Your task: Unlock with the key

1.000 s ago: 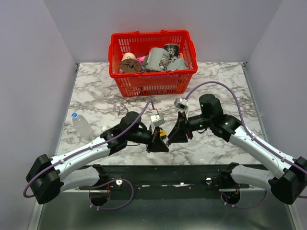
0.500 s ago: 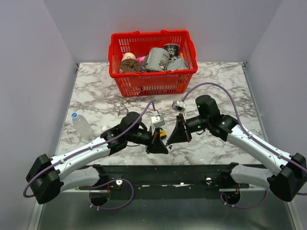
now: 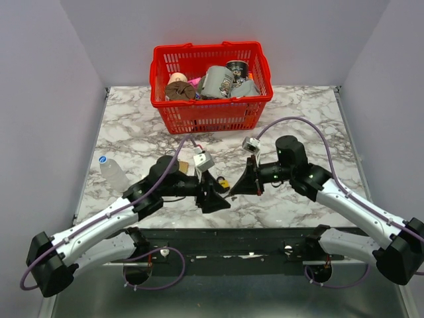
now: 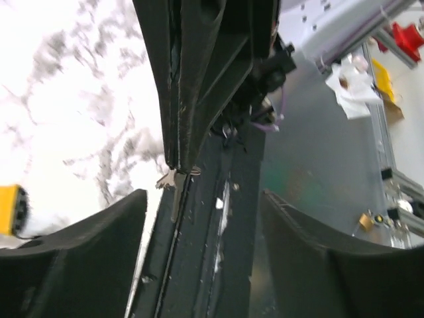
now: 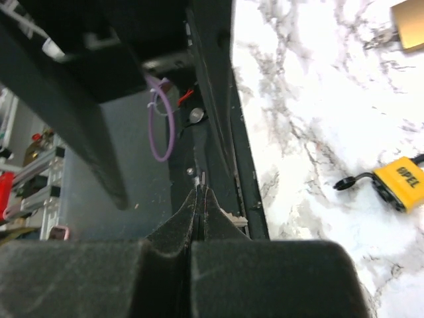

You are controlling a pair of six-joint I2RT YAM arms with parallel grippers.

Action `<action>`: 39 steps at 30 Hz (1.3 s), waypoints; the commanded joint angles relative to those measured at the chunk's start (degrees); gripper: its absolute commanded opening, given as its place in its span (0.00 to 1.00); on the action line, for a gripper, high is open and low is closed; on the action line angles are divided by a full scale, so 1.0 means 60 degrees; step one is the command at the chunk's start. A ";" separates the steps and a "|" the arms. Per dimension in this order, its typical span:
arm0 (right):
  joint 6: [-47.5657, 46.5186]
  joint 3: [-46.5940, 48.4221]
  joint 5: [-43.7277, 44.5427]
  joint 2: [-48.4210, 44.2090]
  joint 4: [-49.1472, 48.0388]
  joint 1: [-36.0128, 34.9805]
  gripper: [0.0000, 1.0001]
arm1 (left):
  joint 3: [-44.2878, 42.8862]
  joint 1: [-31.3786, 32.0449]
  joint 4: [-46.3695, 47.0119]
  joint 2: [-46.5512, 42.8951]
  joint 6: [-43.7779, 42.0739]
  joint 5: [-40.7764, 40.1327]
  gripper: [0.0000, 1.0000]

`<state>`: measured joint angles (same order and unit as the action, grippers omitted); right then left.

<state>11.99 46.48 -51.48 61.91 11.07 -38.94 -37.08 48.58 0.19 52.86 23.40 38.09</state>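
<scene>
The key (image 4: 173,192) is a slim grey metal piece pinched between the tips of my right gripper (image 3: 233,192), which is shut on it. Only its tip (image 5: 203,177) pokes out past the closed fingers (image 5: 199,212). My left gripper (image 4: 204,195) faces it a short way off, open, with nothing between its fingers (image 4: 99,245). In the top view the left gripper (image 3: 215,201) sits just left of the right one. The small yellow-and-black padlock (image 3: 224,183) lies on the marble between them, apart from both. Its black shackle (image 5: 351,180) points to the back.
A larger brass padlock (image 5: 411,23) lies further back on the table. The red basket (image 3: 211,116) full of odds and ends stands at the back. A clear bottle (image 3: 111,173) lies at the left. The black frame rail (image 3: 238,233) runs along the near edge.
The right gripper closed on the key. The left gripper then let go of it, opened wide and drew back to the left. The padlock stayed put.
</scene>
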 commanded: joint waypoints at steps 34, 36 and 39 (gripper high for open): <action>0.3891 -0.2429 0.2164 -0.1251 -0.7880 0.0030 0.01 | 0.3031 -0.0098 0.7572 -0.1676 0.3996 -0.4018 0.44; 0.3876 -0.2429 0.2136 -0.1236 -0.7851 0.0030 0.01 | 0.2973 -0.0098 0.7542 -0.1647 0.3996 -0.4019 0.44; 0.3905 -0.2415 0.2077 -0.1178 -0.7836 0.0030 0.01 | 0.2899 -0.0098 0.7527 -0.1559 0.4011 -0.3960 0.40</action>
<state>36.53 32.71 -40.77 55.07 -35.22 -38.83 -19.55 48.05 43.94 43.51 47.44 15.42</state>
